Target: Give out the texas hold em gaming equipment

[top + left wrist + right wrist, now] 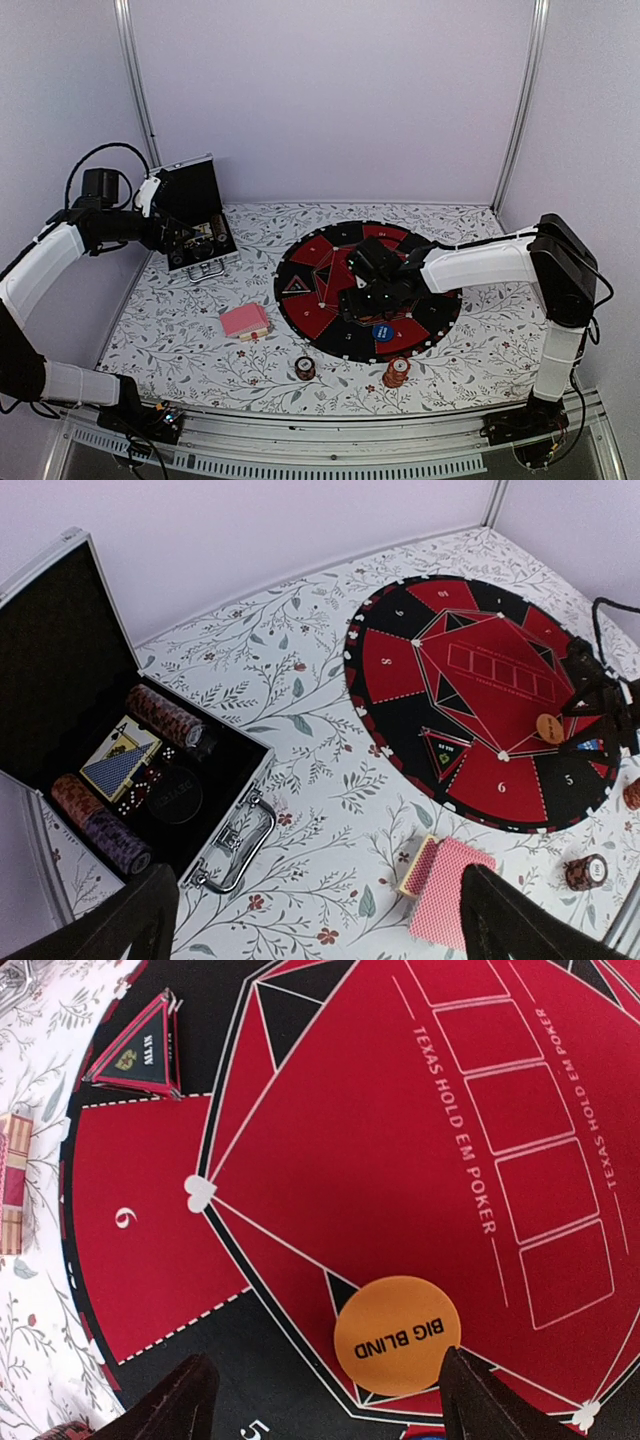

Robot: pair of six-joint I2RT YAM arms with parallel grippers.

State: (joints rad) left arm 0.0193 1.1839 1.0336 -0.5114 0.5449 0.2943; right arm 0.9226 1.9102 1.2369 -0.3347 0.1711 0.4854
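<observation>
Orange plastic marked BIG BLIND, the orange button disc (397,1335) lies flat on the round poker mat (310,250). It sits on the edge of the red central field, just inward of the blue button disc (382,329), which is between 5 and 6 o'clock on the mat. That spot reads as a player's position, so the disc looks dealt to its seat rather than merely parked.

The right gripper (322,1380) hovers over it with its jaws spread wide, one on either side, and holds nothing. The disc rests on the felt alone. The right arm's elbow is raised high at 3 o'clock, its forearm stretches left across the mat, and its wrist is tipped down at the felt.

Other pieces of the set wait off the mat for distribution. The pink-backed deck (244,321) is between 8 and 9 o'clock, a brown chip stack (305,368) is near 7 and a red-and-white stack (396,373) is near 5 to 6. More chips are stored in the open black case (195,225) at 10 o'clock.

The left gripper (315,900) hangs above that case, fully spread and empty, with its arm swung far out to 9 o'clock. It is probably there to fetch more pieces.
</observation>
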